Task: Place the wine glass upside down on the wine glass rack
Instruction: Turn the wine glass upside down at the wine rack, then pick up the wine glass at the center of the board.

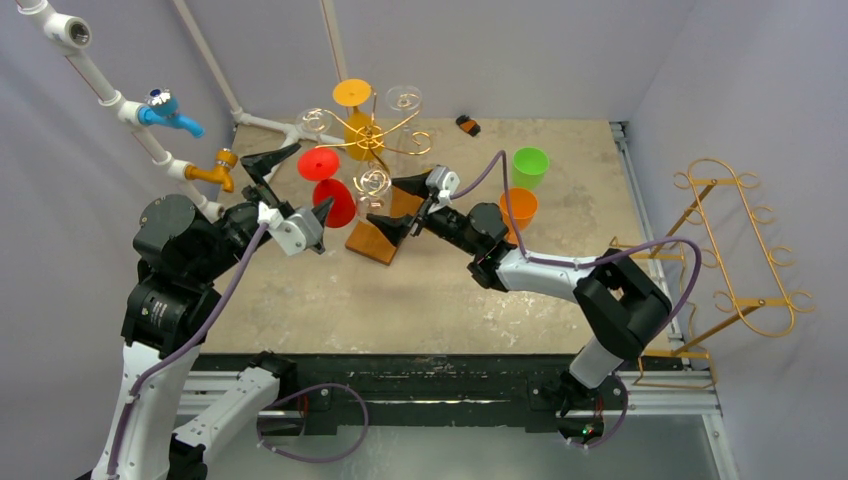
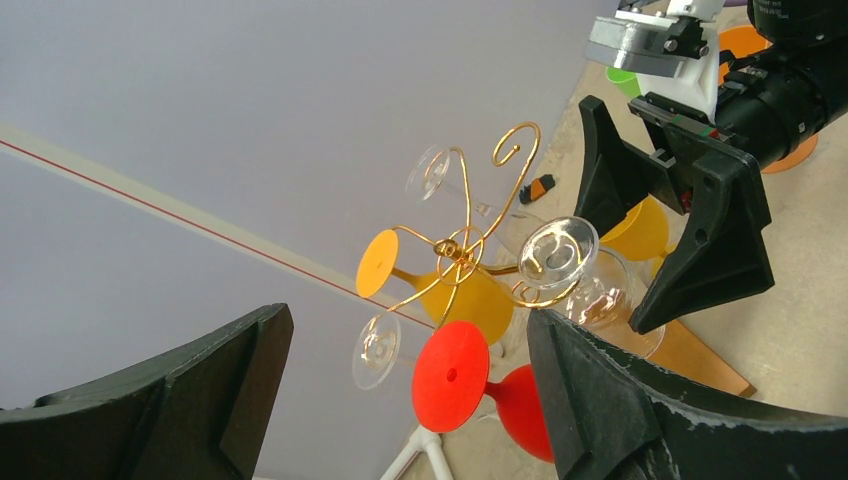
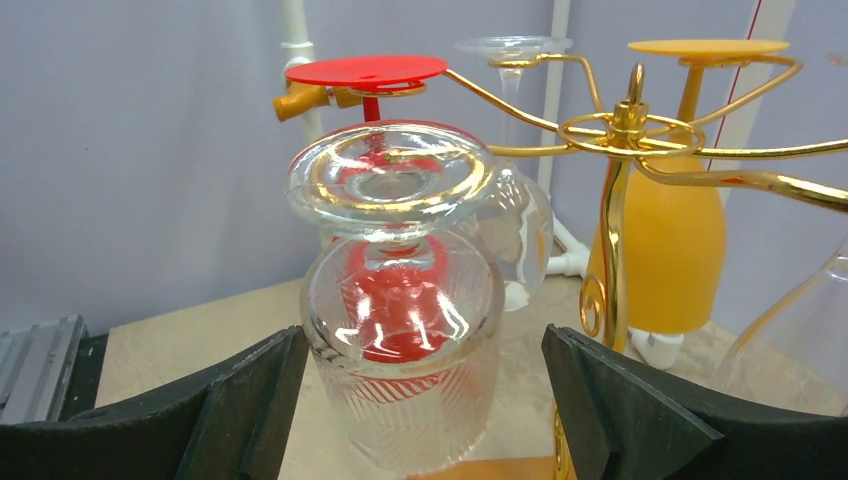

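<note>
A clear wine glass (image 3: 400,330) hung upside down, foot caught in an arm of the gold rack (image 3: 610,230). The right hand (image 3: 420,345) stood spread wide around its bowl, not touching, so the rack apparently bore it alone. The left hand (image 1: 312,180) gaped empty nearby.

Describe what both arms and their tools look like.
Both arms match: the left arm and right arm have bulky black joints, white links and a purple cable along each. The left tool and right tool carry wedge-shaped matte black fingers ahead of a white camera mount.
</note>
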